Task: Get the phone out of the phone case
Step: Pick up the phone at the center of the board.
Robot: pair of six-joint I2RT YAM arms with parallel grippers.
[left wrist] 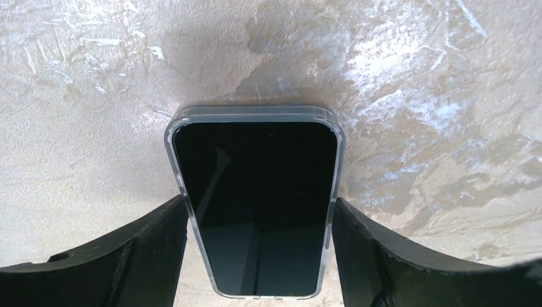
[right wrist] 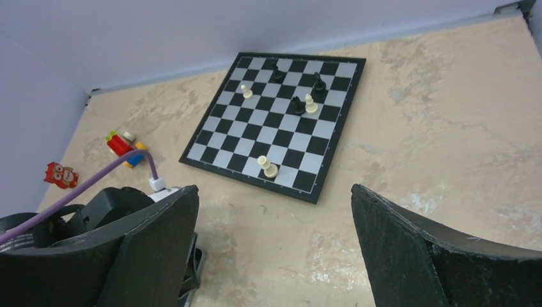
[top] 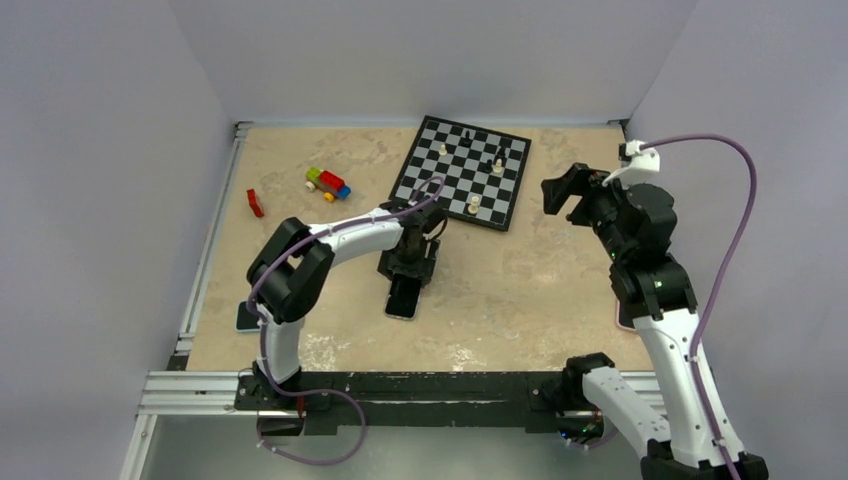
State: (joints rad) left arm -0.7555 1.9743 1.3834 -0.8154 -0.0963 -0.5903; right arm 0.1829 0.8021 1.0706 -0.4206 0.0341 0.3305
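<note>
The phone (left wrist: 255, 204) lies flat on the table with its dark screen up, inside a clear phone case (left wrist: 252, 114) whose rim shows round it. From above, the phone (top: 402, 297) sits near the middle of the table. My left gripper (left wrist: 259, 203) reaches down over it, its black fingers (left wrist: 153, 249) pressed against the two long sides of the case. In the top view the left gripper (top: 407, 270) covers the phone's far end. My right gripper (top: 560, 195) hangs open above the table's right side, with nothing between its fingers (right wrist: 396, 249).
A chessboard (top: 463, 170) with a few pieces lies at the back centre. A toy brick car (top: 328, 184) and a small red piece (top: 255, 203) sit at the back left. A flat dark object (top: 245, 318) lies at the table's left front edge.
</note>
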